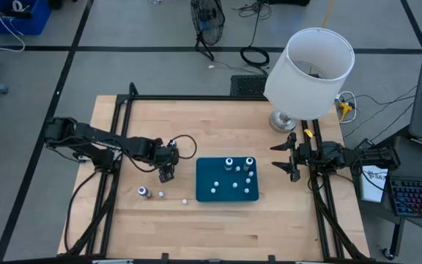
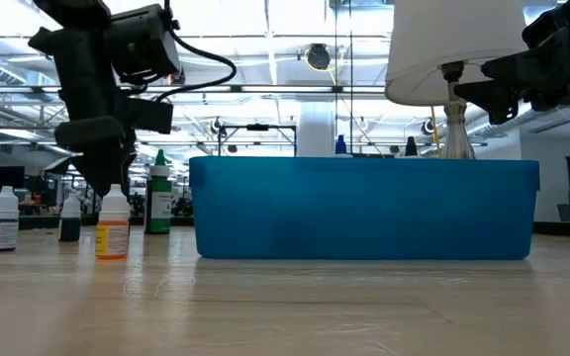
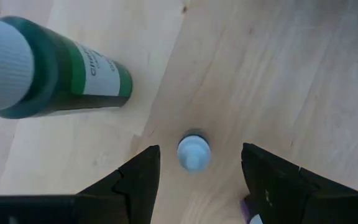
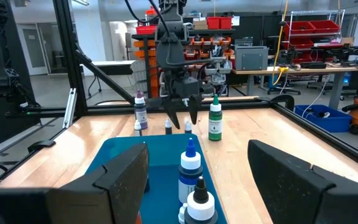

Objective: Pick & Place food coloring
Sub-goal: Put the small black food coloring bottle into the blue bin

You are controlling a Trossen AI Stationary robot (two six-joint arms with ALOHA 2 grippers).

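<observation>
Wooden table with teal tray holding several food coloring bottles
Left gripper is pointing down, fingers apart over a white-capped bottle; right gripper is waiting open beside the lamp

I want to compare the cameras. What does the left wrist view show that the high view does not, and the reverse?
Only the left wrist view: the label on the green bottle, and a white-capped bottle standing between the left end effector's open fingers.

Only the high view: the teal tray holding several bottles, the lamp, and the right end effector open beside the tray.

Both: the wooden table and the left end effector above the loose bottles.
</observation>
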